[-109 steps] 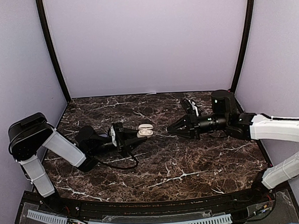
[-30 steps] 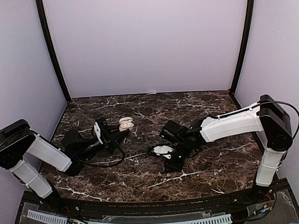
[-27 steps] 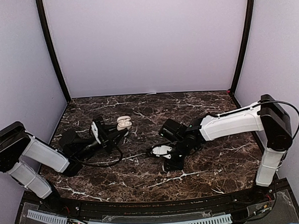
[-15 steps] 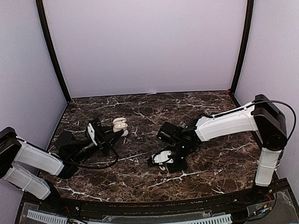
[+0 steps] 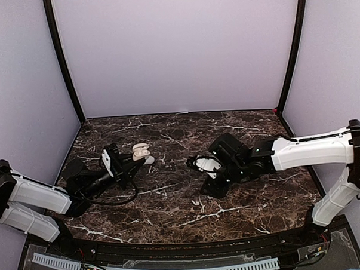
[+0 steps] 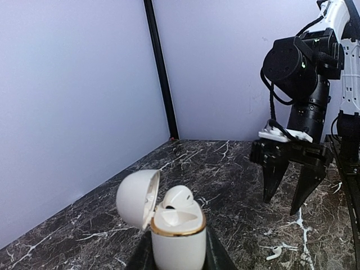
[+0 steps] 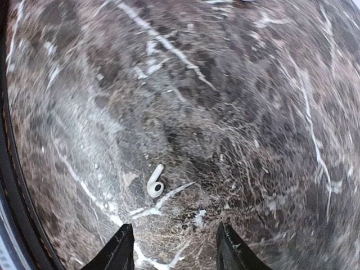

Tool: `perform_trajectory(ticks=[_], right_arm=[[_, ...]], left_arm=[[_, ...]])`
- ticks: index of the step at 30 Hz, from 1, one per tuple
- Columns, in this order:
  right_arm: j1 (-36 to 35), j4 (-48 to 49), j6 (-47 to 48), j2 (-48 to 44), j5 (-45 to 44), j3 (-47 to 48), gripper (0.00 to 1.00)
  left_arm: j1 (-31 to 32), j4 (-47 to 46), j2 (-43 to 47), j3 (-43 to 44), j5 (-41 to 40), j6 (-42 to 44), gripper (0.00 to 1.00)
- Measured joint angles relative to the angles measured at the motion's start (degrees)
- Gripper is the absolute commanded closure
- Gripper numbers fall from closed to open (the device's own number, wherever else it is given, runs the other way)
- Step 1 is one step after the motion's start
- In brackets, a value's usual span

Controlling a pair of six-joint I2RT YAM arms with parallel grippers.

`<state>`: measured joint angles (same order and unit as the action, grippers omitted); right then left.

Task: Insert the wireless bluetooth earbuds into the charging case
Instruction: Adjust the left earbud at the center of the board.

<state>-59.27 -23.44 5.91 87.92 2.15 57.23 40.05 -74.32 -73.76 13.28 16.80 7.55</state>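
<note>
Shows the right gripper (image 7: 174,232) now raised off the counter (image 5: 260,197), jaws parted and empty, above one loose earbud (image 7: 155,181); left gripper (image 5: 135,161) clamping one open charging case (image 6: 175,228), second earbud (image 6: 179,197) seated inside.

Robot test booth, lab-like: plain lilac walls (image 5: 176,51), black corner posts (image 5: 62,62), marble-look tabletop (image 5: 255,206).

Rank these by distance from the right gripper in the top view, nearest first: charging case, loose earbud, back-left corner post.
1. loose earbud: lying just beside the right gripper, on its near side.
2. charging case: held up, off to the left.
3. back-left corner post: far rear left.
</note>
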Motion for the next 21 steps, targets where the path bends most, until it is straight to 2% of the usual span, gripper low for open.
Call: perform_trajectory(ticks=[2,4,6,8,11,15,21], right_arm=[[0.00,0.13,-7.76,-0.66,-2.54,0.00,0.60],[0.00,-0.13,-16.65,-1.01,-5.20,-0.39,0.58],[0.02,2.23,-25.03,-2.71,-5.92,-3.56,0.62],[0.00,5.16,-32.94,-5.75,-5.86,-9.14,0.78],[-0.07,7.78,-39.63,-6.36,-6.29,-13.73,0.99],[-0.94,10.67,-43.52,-1.20,-7.98,-14.38,1.00],[-2.93,13.33,-43.95,5.81,-9.88,-12.26,1.00]], left_arm=[[-0.04,0.72,0.52,-0.37,0.04,-0.26,0.94],[-0.04,1.11,0.74,-0.52,0.13,-0.52,0.94],[-0.04,1.22,0.76,-0.55,0.35,-0.87,0.94],[-0.04,1.25,0.76,-0.55,0.66,-1.33,0.94],[-0.04,1.36,0.76,-0.55,1.27,-2.01,0.94],[-0.04,2.32,0.90,-0.57,2.05,-2.45,0.93],[-0.04,4.48,1.88,-0.57,2.69,-2.95,0.93]])
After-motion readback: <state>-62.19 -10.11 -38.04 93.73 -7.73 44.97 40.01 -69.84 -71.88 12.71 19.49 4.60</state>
